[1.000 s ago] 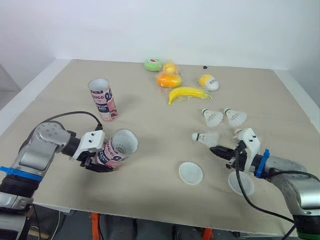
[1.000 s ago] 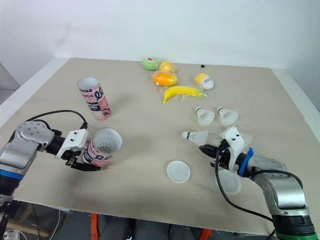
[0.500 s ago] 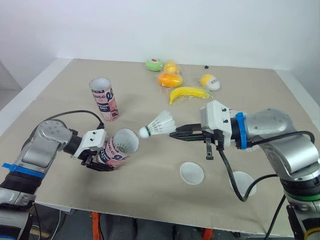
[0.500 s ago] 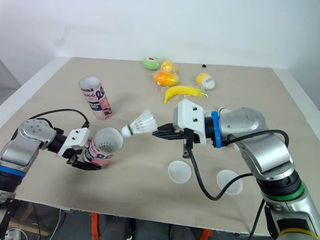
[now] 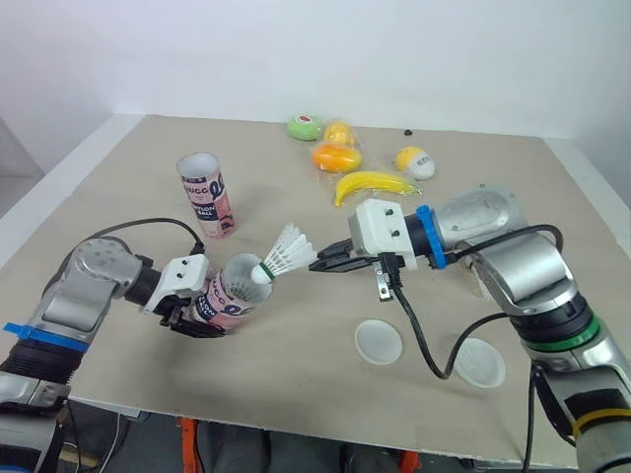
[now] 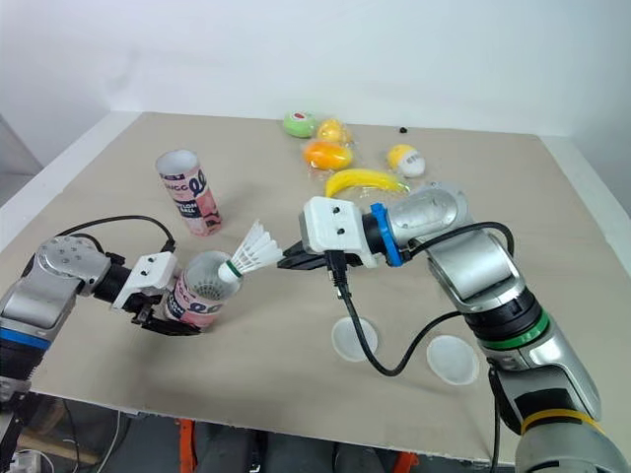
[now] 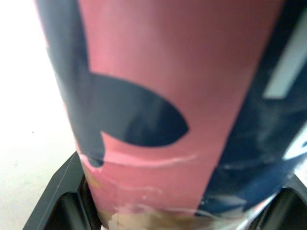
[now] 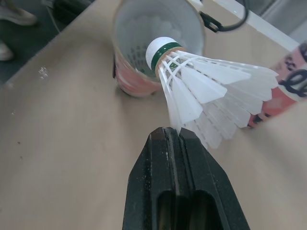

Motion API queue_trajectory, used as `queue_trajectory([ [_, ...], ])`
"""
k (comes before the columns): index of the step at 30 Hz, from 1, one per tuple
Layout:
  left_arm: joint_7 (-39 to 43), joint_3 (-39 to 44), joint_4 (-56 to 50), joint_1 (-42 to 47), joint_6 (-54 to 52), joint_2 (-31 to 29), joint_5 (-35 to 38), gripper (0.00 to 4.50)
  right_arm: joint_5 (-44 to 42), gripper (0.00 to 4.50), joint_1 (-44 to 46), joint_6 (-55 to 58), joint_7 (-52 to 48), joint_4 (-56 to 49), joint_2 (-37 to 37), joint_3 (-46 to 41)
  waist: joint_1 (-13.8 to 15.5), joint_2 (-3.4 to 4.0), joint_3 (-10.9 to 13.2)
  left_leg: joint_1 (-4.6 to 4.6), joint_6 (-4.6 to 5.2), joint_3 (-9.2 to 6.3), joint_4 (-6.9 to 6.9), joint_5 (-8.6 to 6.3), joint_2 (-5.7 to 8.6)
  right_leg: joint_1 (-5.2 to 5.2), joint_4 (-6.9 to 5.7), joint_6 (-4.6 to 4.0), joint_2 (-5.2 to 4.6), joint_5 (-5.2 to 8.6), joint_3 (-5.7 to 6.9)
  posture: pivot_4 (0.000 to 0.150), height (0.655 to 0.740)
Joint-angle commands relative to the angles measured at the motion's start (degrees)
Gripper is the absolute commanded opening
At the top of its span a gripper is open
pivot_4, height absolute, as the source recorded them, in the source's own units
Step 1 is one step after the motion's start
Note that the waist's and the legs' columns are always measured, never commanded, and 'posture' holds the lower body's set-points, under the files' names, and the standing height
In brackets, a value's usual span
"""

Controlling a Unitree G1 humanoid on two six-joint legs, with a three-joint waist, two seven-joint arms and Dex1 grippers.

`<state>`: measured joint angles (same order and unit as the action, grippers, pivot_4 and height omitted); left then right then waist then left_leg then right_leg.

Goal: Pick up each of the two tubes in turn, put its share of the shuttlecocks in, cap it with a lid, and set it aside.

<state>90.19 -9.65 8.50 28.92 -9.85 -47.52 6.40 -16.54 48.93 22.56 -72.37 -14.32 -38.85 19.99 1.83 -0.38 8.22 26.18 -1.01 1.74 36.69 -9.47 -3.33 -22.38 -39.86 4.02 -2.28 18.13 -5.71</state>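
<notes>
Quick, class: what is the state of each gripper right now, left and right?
Left gripper: shut on the tilted tube.
Right gripper: shut on a shuttlecock, its cork at the tube's mouth.

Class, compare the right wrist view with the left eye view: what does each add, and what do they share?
Right wrist view: the right tool pinching the shuttlecock by its skirt's edge, and a look down into the held tube. Left eye view: the left tool gripping it, the banana, two lids. Shared: the shuttlecock's cork at the held tube's mouth, and the standing tube.
</notes>
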Motion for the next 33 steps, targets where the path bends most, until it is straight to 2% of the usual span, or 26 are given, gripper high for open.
queue_trajectory([
  [1,0.0,-4.3,1.1,-1.1,0.4,2.0,-1.0,3.1,-0.2,0.11,2.8,-1.0,-1.5,-1.5,0.4,-0.8,0.0,0.0,0.0,0.0,0.0,-0.05,0.0,0.0,0.0,0.01,-0.01,-0.01,0.0,0.01,0.05,0.15,0.6946],
  [4,0.1,-4.4,1.3,-0.9,0.5,2.2,-1.2,3.1,-0.4,0.11,3.6,-0.3,-2.0,-1.6,1.1,-0.7,0.0,0.0,0.0,0.01,-0.01,-0.07,0.02,0.01,0.02,0.04,0.0,-0.02,-0.02,0.02,0.08,0.15,0.6946],
  [7,0.3,-4.4,1.5,-0.7,0.6,2.4,-1.3,3.1,-1.3,0.83,5.7,1.6,-1.3,-1.6,3.0,-1.1,0.0,0.01,0.0,0.0,-0.01,-0.08,0.02,0.01,0.01,0.04,-0.02,-0.02,-0.01,0.02,0.09,0.15,0.6946],
  [8,0.3,-4.4,1.5,-0.7,0.6,2.3,-1.3,3.1,-1.5,1.41,6.0,1.9,-1.3,-1.8,3.3,-1.3,0.0,0.02,0.0,0.0,-0.02,-0.08,0.02,0.02,0.01,0.02,-0.06,-0.03,-0.01,0.01,0.09,0.15,0.6946],
  [11,0.4,-4.3,1.6,-0.7,0.8,2.3,-1.3,3.1,-3.3,2.66,6.2,2.6,-2.1,-2.8,3.9,-2.2,0.0,-0.01,0.0,0.0,-0.03,-0.12,0.03,0.03,0.0,0.05,-0.08,-0.06,-0.01,0.03,0.17,0.15,0.6946],
  [13,0.4,-4.3,1.5,-0.8,0.8,2.2,-1.3,3.1,-4.1,3.68,5.8,2.3,-2.1,-3.0,4.2,-2.6,0.0,-0.01,0.0,0.01,-0.03,-0.11,0.04,0.03,0.02,0.07,-0.07,-0.06,-0.04,0.05,0.16,0.15,0.6946],
  [15,0.5,-4.3,1.5,-0.8,0.8,2.2,-1.3,3.1,-5.4,4.37,5.6,2.8,-1.5,-2.8,4.8,-3.2,0.0,-0.01,0.0,0.01,-0.03,-0.11,0.04,0.03,0.02,0.07,-0.07,-0.05,-0.05,0.05,0.17,0.15,0.6946],
  [19,0.7,-4.4,1.5,-0.8,0.9,2.1,-1.3,3.1,-6.8,4.37,6.6,4.0,0.0,0.6,7.2,-3.8,0.0,-0.01,0.0,0.01,-0.03,-0.13,0.04,0.03,0.0,0.07,-0.08,-0.06,-0.03,0.05,0.21,0.15,0.6946],
  [23,0.9,-4.5,1.8,-0.5,1.0,2.1,-1.5,3.1,-4.2,3.37,8.7,3.3,1.2,5.1,10.0,-1.6,0.0,-0.01,0.0,0.0,-0.02,-0.12,0.05,0.04,0.0,0.07,-0.08,-0.09,-0.04,0.03,0.21,0.15,0.6946],
  [24,0.9,-4.4,1.8,-0.6,1.1,2.0,-1.5,3.1,-3.7,2.8,8.9,2.5,0.5,5.3,10.2,-0.9,0.0,-0.01,0.0,0.0,-0.01,-0.12,0.05,0.05,0.0,0.07,-0.09,-0.09,-0.04,0.03,0.22,0.15,0.6946],
  [26,1.0,-4.4,1.8,-0.6,1.2,2.0,-1.5,3.1,-2.6,1.94,9.6,1.5,-0.5,6.3,10.8,0.4,0.0,0.0,0.0,0.01,-0.01,-0.12,0.04,0.04,0.0,0.06,-0.09,-0.08,-0.03,0.05,0.22,0.15,0.6946],
  [28,1.0,-4.4,1.8,-0.6,1.2,2.0,-1.5,3.1,-1.6,1.28,10.0,0.1,-2.2,7.0,11.2,1.9,0.0,-0.01,0.0,0.01,-0.01,-0.12,0.02,0.04,0.0,0.05,-0.09,-0.08,-0.03,0.05,0.22,0.15,0.6946],
  [29,1.0,-4.4,1.9,-0.5,1.2,2.1,-1.5,3.1,-1.0,0.68,10.3,-0.7,-2.9,7.5,11.4,2.8,0.0,-0.01,0.0,0.01,-0.01,-0.14,0.02,0.04,0.0,0.06,-0.09,-0.07,-0.02,0.07,0.23,0.15,0.6946],
  [31,1.0,-4.4,2.0,-0.4,1.3,2.1,-1.6,3.1,0.5,0.11,11.4,-1.7,-3.2,9.1,12.7,4.2,0.0,0.0,0.0,0.01,-0.02,-0.14,0.02,0.04,0.01,0.06,-0.09,-0.06,-0.02,0.07,0.23,0.15,0.6946],
  [33,1.0,-4.4,2.1,-0.3,1.3,2.2,-1.6,3.1,1.4,0.05,12.4,-2.0,-3.3,10.4,13.9,4.9,0.0,0.0,0.0,0.0,-0.02,-0.12,0.02,0.04,0.0,0.05,-0.1,-0.06,-0.02,0.06,0.22,0.15,0.6946],
])
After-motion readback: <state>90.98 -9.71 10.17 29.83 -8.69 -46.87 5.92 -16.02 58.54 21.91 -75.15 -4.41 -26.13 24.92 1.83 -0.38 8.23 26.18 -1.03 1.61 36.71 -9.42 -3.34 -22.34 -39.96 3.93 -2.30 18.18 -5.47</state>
